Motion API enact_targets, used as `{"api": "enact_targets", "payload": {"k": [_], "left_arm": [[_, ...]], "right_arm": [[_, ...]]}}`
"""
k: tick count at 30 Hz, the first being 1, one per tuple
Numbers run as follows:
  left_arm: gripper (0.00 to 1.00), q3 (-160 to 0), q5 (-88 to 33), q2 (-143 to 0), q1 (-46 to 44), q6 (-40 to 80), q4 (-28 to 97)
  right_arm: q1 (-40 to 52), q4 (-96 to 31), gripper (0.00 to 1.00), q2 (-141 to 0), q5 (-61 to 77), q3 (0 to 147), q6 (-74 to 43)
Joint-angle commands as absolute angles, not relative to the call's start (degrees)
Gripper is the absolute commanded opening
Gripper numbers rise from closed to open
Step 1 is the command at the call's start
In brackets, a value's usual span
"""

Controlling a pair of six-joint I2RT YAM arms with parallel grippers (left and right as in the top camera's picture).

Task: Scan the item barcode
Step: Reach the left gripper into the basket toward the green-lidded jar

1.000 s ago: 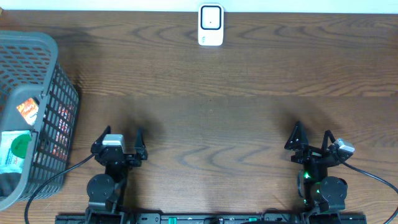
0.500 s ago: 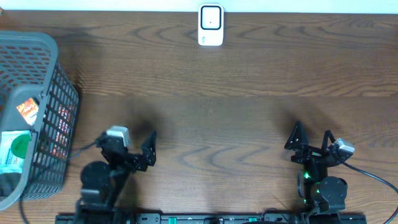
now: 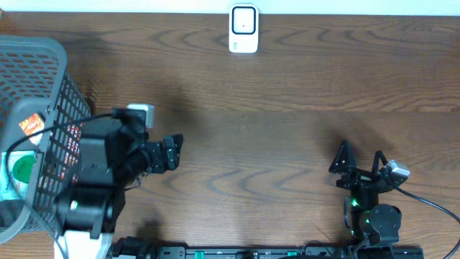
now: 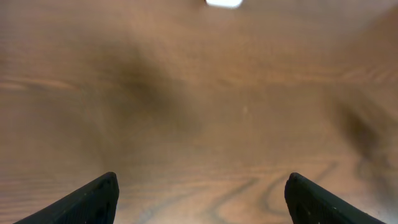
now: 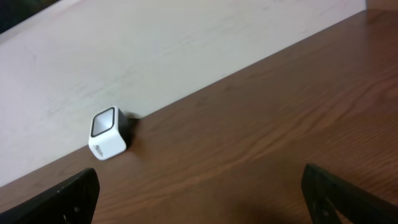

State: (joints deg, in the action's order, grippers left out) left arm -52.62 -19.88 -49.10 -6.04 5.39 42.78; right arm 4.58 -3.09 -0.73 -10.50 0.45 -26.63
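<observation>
On the wooden desk (image 3: 287, 129), the left gripper (image 3: 172, 151) has lifted beside the left-edge basket (image 3: 36, 44), its jaws spread and empty. The right gripper (image 3: 361, 152) is open wider.

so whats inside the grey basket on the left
In the basket an orange-printed packet and a white pack with a round green lid show. The left arm covers its near right side, and whatever lies deeper is hidden.

Dark brown counter (image 3: 273, 144) here, wavy wood grain all across. White scanner (image 3: 244, 29), pale face, thin dark border. Pale off-white wall (image 5: 155, 43) behind. Grey lattice basket (image 3: 68, 108); orange-and-red packet (image 3: 31, 126) showing through, plus a white pack (image 3: 21, 167) with a round green patch. Black left tool (image 3: 172, 151), black right tool (image 3: 359, 157). Bright green light (image 3: 355, 203) glowing on the right arm.
</observation>
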Motion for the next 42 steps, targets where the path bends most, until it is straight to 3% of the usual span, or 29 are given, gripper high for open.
{"api": "enact_targets", "payload": {"k": [1,9,17,28,42], "left_arm": [[0.86,-55.07,-24.97,-52.16,-5.80,2.15,43.97],[0.86,-78.61,-16.10,-64.71,-3.09,2.20,53.47],[0.86,-107.98,-12.36,-78.39,13.21,7.25,67.31],[0.86,-109.95,-12.36,-82.83,39.62,19.90,72.18],[0.86,-109.95,-10.24,-95.24,42.04,18.96,71.55]], "right_arm": [[4.93,-3.18,0.99,-0.67,-10.87,0.32,-27.16],[4.93,-3.20,0.99,-0.67,-10.87,0.32,-27.16],[4.93,-3.20,0.99,-0.67,-10.87,0.32,-27.16],[4.93,-3.20,0.99,-0.67,-10.87,0.32,-27.16],[4.93,-3.20,0.99,-0.67,-10.87,0.32,-27.16]]}}
